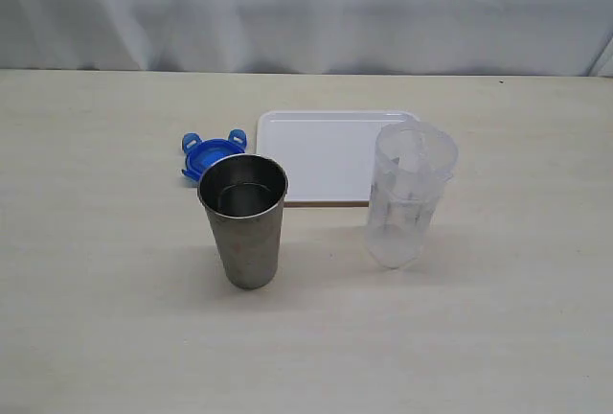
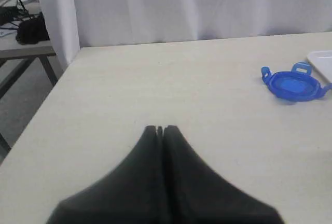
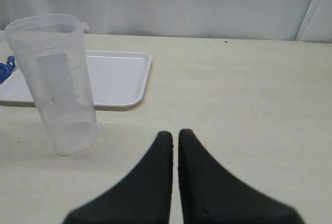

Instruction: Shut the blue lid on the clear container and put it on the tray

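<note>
The blue lid (image 1: 209, 156) lies on the table left of the white tray (image 1: 326, 150), partly behind the steel cup; the left wrist view shows the lid (image 2: 294, 85) with its flaps out. The clear container (image 1: 409, 194) stands upright and uncovered in front of the tray's right end. In the right wrist view the container (image 3: 58, 84) stands before the tray (image 3: 111, 76). My left gripper (image 2: 160, 129) is shut and holds nothing, well away from the lid. My right gripper (image 3: 175, 134) is shut with a thin slit and holds nothing, a short way from the container. Neither gripper shows in the exterior view.
A grey steel cup (image 1: 244, 219) stands upright in front of the lid, left of the container. White curtains hang behind the table. The table's left edge (image 2: 46, 97) shows in the left wrist view, with a desk and cables beyond it.
</note>
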Tool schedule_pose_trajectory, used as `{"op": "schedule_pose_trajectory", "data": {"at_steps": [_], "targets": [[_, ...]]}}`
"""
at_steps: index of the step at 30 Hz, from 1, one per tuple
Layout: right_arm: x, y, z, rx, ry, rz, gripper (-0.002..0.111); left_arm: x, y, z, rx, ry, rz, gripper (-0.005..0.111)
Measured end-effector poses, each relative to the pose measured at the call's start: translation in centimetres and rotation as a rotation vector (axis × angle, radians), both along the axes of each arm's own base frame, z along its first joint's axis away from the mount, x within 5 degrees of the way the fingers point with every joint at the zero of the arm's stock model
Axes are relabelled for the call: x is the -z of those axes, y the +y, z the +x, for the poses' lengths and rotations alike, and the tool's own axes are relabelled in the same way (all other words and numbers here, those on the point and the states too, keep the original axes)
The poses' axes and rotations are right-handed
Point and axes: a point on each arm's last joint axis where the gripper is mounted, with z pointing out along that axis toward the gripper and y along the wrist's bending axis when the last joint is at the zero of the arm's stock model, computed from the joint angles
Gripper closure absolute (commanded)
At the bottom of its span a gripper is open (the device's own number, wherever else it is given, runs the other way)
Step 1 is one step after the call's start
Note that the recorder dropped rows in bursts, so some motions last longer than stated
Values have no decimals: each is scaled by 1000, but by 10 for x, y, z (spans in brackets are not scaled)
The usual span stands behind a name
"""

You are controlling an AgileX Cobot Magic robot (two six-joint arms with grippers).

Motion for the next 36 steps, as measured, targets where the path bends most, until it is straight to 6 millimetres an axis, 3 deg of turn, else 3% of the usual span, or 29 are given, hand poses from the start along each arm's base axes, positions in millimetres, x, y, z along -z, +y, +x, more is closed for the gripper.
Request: {"op": "schedule_pose_trajectory", "data": {"at_steps": [5,13,19,21,23,29,32,36], "targets": [[0,0,0,0,2,0,104,-13,0,2,5,-145,32,107],[0,0,0,0,2,0,104,-50,-3,-2,28,-554,49,107],[0,0,0,0,2,0,104,-73,-5,-13,82,-839,-145,105],[0,0,0,0,2,0,104,-79,-6,-18,117,-928,-198,97],[0,0,0,0,2,0,104,-84,-8,-21,146,-970,-223,82],[0,0,0,0,2,0,104,-112,-14,-15,218,-972,-210,7],[0,0,0,0,4,0,104,-118,-14,6,214,-872,-215,2],[0,0,0,0,4,0,104,-105,-15,37,217,-702,-203,2]]}}
